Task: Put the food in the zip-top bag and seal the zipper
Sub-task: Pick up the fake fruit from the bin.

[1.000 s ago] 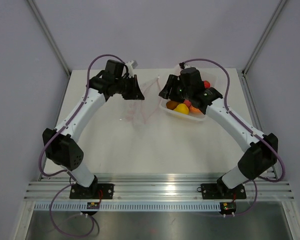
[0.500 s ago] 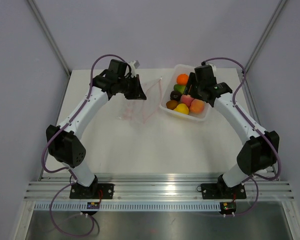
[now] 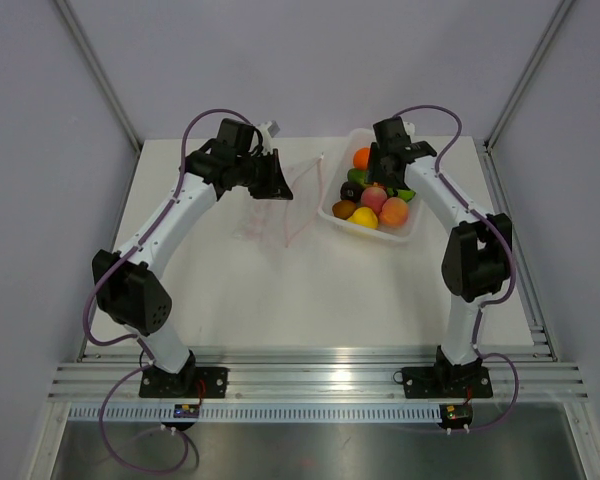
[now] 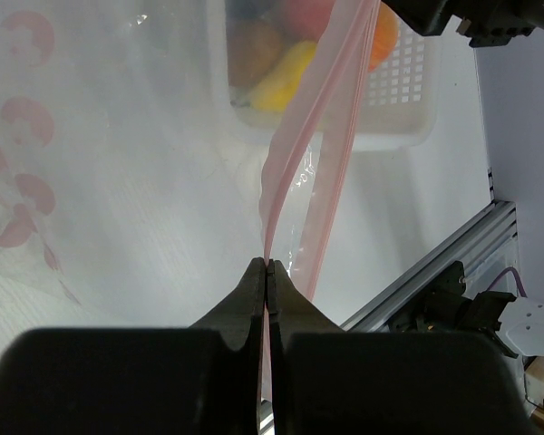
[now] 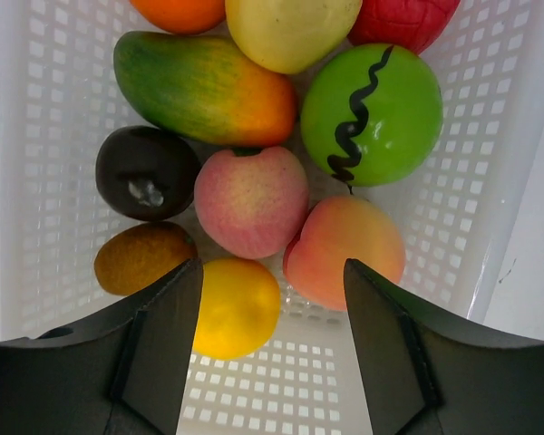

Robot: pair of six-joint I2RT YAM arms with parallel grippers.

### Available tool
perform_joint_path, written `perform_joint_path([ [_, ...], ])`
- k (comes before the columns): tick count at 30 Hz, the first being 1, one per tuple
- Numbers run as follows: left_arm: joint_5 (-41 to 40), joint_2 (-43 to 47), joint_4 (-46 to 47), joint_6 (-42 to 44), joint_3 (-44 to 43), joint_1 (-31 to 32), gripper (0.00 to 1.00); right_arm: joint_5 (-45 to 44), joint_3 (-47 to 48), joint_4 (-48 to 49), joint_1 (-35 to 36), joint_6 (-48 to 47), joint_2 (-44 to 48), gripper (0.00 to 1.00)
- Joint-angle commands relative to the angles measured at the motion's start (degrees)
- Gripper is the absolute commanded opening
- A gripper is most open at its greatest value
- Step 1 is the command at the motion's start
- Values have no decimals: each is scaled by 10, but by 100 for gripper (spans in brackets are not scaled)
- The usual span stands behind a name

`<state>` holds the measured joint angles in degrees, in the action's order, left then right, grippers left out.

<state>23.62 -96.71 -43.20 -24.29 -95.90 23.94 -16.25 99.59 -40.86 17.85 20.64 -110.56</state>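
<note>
**Bag edge pinched beside the tray, fruit inside it**

The left fingers (image 4: 266, 279) are clenched on the pink zipper (image 4: 331, 109) of the zip-top bag (image 3: 280, 215), holding that edge up just left of the white tray (image 3: 408, 232). The rest of the clear bag drapes down to the surface (image 3: 310, 300) on that same side. The zipper's two pink strips part as they run toward the tray, so the mouth is unsealed. The right fingers (image 3: 380, 180) hang released and spread wide directly above the tray, grasping nothing. The food (image 5: 250, 199) lies inside the tray: orange, yellow, green, red, pink and brown pieces packed against one another.
</note>
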Motion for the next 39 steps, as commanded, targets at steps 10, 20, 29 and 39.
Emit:
perform_joint_path([
  [10,-2,9,15,2,-11,1,0,79,84,-11,-29,-60,-66,71],
  [20,-2,9,13,3,-15,2,0,119,120,-32,-28,-76,-140,75],
  [29,-3,9,13,4,-14,2,0,158,153,-55,-29,-90,-186,79],
  [39,-2,11,15,3,-6,2,0,156,130,-24,-28,-75,-120,44],
])
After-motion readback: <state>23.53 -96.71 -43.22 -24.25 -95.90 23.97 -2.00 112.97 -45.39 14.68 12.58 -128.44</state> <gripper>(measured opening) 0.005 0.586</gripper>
